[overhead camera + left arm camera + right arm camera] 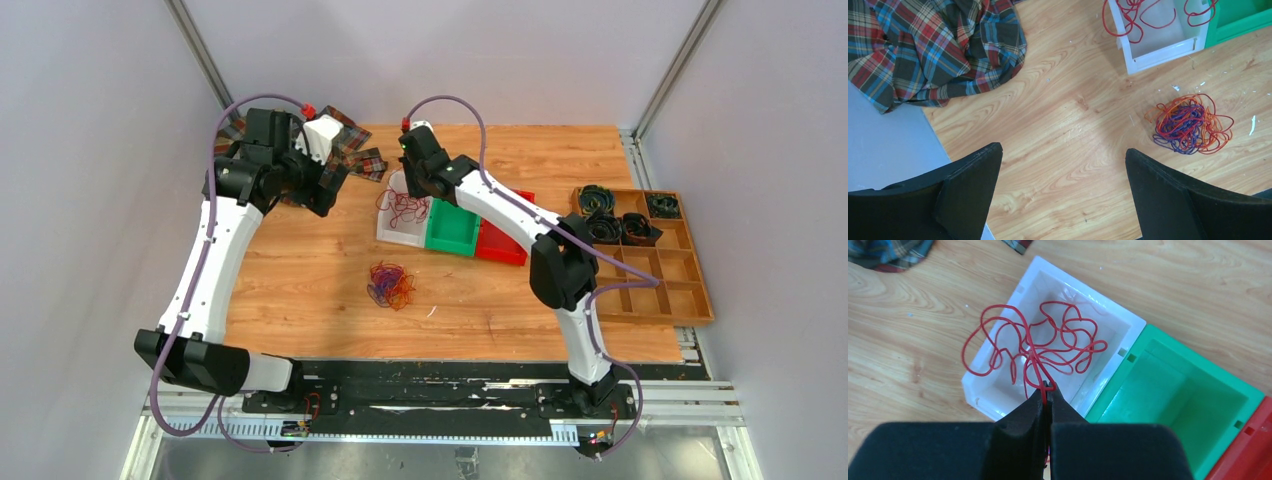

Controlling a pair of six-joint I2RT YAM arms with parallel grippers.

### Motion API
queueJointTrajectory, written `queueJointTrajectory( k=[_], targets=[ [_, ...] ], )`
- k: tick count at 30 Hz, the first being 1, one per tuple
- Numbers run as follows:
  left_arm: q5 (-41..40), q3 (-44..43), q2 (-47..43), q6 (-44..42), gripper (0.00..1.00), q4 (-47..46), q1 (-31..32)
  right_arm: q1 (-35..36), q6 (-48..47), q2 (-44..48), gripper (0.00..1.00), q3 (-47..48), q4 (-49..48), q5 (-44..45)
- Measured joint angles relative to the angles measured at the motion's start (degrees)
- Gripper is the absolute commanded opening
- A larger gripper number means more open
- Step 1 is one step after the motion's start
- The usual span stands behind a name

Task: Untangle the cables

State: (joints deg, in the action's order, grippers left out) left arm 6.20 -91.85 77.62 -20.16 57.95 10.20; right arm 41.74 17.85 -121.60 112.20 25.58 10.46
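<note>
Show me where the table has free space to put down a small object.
The table is bare between the plaid cloth and the mixed tangle, and also between that tangle and the wooden divider tray. It is crowded around the white bin, where the right gripper holds a red cable.

Right hand (1048,390) pinching red cable (1035,342) above white bin (979,390), green bin (1128,390) beside

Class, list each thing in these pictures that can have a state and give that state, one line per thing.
right gripper, shut on the red cable
red cable, pinched, looped over the white bin
left gripper, open, empty
tangle of cables, knotted together, lying on the table
white bin, under the red loops
green bin, empty
plaid cloth, crumpled
</note>
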Motion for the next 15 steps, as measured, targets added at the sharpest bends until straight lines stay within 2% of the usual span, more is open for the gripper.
queueJointTrajectory(
  k=[11,13,15],
  targets=[
    [0.7,0.7,0.2,0.7,0.98,0.1,0.0,0.0,3.4,-5.6,0.01,2.4,1.7,1.6],
    [0.8,0.7,0.3,0.7,0.98,0.1,0.0,0.1,3.5,-7.1,0.03,3.5,1.7,1.5],
    [0.9,0.7,0.3,0.6,0.98,0.1,0.0,0.1,3.5,-8.7,0.09,4.5,2.0,1.5]
  ],
)
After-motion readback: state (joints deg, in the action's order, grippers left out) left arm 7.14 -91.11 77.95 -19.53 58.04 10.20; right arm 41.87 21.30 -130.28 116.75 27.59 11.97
